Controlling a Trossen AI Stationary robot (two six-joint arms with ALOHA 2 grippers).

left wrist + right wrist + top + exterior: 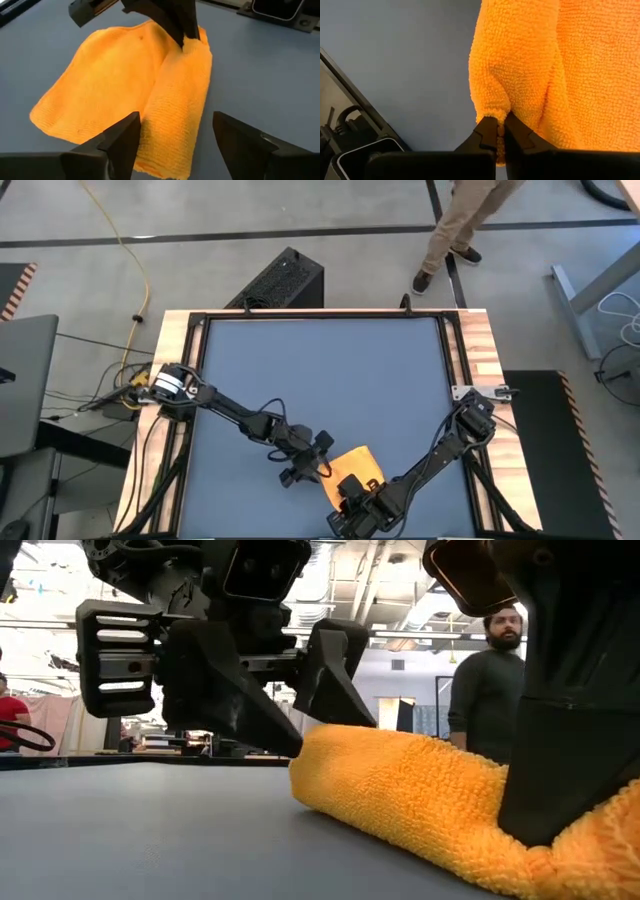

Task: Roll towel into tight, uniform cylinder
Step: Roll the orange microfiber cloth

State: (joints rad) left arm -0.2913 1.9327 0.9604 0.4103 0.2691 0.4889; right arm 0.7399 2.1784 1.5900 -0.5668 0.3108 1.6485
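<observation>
Clearly we risked the half-rolled towel (150, 100) springing loose, since our left gripper (175, 145) stood spread apart just beside its free end while our right gripper (500, 134) alone pinched the far end's edge.

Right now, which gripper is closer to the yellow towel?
Right. The right gripper is shut on the towel at its rolled edge; the left gripper is open beside the roll, not touching.

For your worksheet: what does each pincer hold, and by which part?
Right pincer: shut on the towel, pinching its rolled edge. Left pincer: open, holding nothing.
</observation>
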